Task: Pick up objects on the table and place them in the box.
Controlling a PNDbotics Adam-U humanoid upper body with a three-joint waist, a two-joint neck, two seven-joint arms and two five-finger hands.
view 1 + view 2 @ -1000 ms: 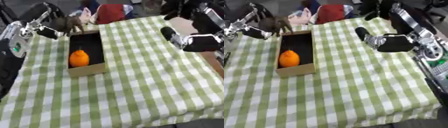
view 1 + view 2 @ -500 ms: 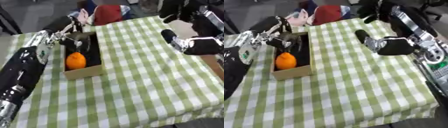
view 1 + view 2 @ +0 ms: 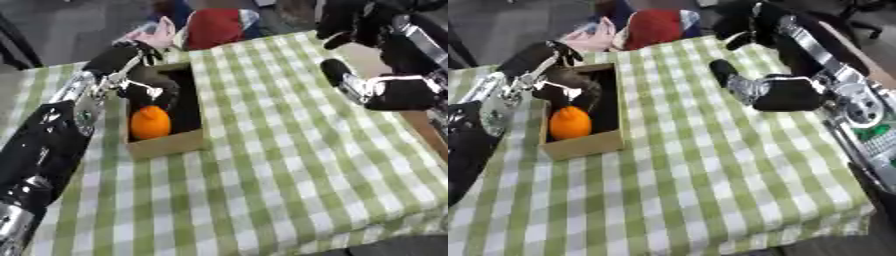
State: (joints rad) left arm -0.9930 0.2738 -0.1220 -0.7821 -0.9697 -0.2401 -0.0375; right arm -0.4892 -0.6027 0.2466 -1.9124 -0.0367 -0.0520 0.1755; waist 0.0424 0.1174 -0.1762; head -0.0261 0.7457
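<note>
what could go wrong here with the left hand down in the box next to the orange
1. The left hand is inside the box, right behind the orange; pulling out carelessly might knock the orange or catch the box wall and drag it.
2. What the fingers hold is dark and hard to make out; if it has not been let go, it may lift back out.
3. The right hand hangs at the far edge of the table, clear of this.

green-and-white checked tablecloth (image 3: 289, 165), red bundle (image 3: 214, 26) and pink cloth (image 3: 157, 34) beyond the table's far edge
</note>
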